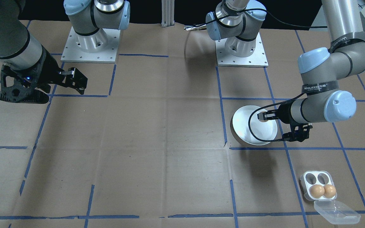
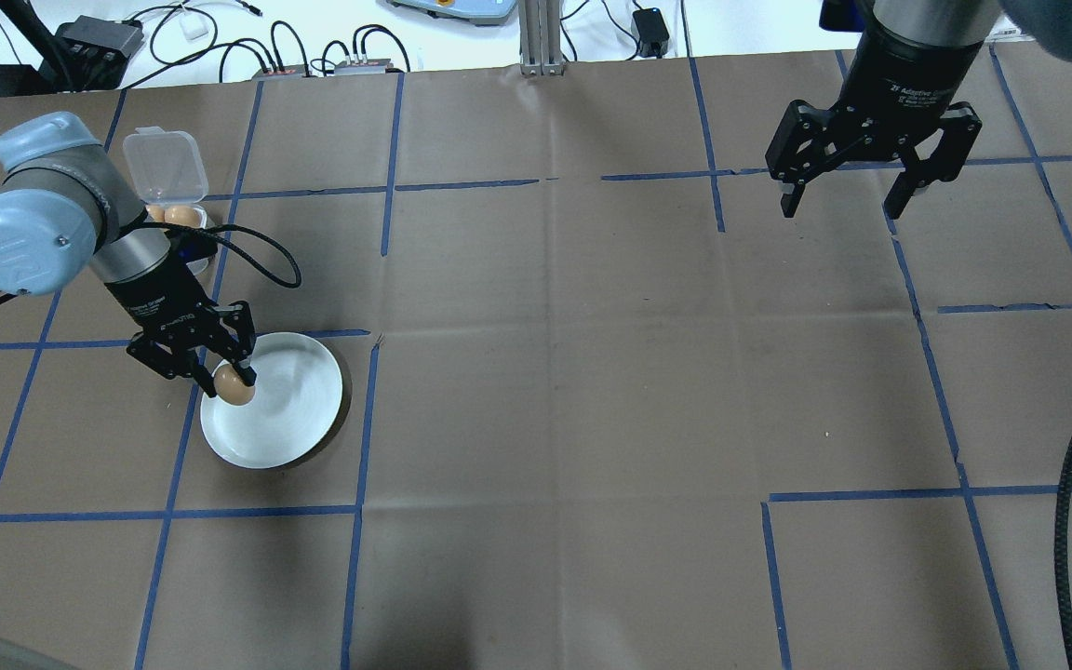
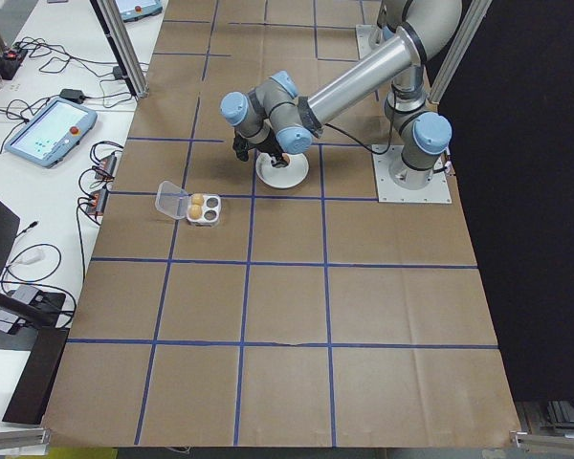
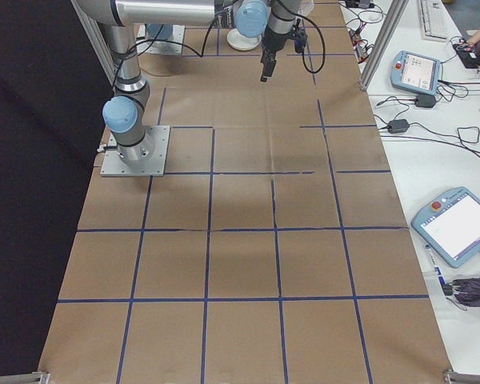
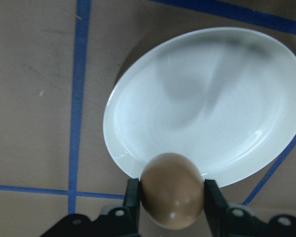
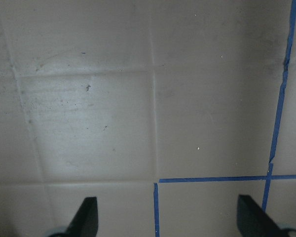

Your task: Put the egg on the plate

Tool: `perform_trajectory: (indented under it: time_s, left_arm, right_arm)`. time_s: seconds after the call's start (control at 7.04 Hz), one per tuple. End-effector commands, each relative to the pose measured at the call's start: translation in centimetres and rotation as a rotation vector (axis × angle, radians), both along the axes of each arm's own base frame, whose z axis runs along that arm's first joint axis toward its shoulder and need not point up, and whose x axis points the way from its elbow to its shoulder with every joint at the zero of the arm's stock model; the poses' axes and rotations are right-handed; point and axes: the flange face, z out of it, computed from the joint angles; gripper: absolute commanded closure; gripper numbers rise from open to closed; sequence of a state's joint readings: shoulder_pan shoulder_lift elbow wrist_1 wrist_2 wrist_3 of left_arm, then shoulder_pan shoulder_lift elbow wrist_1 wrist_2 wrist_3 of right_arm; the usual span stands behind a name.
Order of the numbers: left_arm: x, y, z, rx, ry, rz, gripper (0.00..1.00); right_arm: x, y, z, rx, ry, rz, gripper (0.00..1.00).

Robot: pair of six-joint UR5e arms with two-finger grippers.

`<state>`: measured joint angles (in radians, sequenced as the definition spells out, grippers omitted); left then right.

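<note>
Left gripper [image 2: 227,380] clamps the egg [image 2: 234,387] over the plate's [image 2: 299,409] left rim; the plate centre lies just right and below. Right gripper [image 2: 848,195], spread wide and holding nothing, hangs far right.

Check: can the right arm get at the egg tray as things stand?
Probably not easily. The right gripper hangs open at the opposite end of the table, while the egg tray sits beyond the left gripper and plate.
</note>
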<state>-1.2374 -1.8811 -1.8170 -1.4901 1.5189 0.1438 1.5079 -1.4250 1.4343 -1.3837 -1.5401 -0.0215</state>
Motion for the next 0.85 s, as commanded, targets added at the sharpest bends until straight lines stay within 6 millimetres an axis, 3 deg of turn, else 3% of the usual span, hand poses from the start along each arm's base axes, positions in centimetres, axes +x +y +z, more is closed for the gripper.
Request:
perform_trajectory:
  time_s: [0.0, 0.28, 0.43, 0.71]
  left_arm:
    - [-0.9, 0.0, -0.9, 0.002, 0.016, -0.012, 0.07]
    - [-0.9, -0.1, -0.6, -0.003, 0.012, -0.010, 0.01]
    - [-0.4, -0.9, 1.2, -0.053, 0.005, -0.031, 0.01]
    - [2.5, -4.0, 3.1, -0.290, 0.007, -0.276, 0.01]
  right_arm:
    - [0.0, 0.0, -0.1, 0.001, 0.001, 0.000, 0.00]
    - [0.0, 0.0, -0.1, 0.001, 0.000, 0.000, 0.00]
    - [0.0, 0.0, 0.0, 0.000, 0.001, 0.000, 0.00]
    - [0.0, 0.0, -0.1, 0.002, 0.001, 0.000, 0.00]
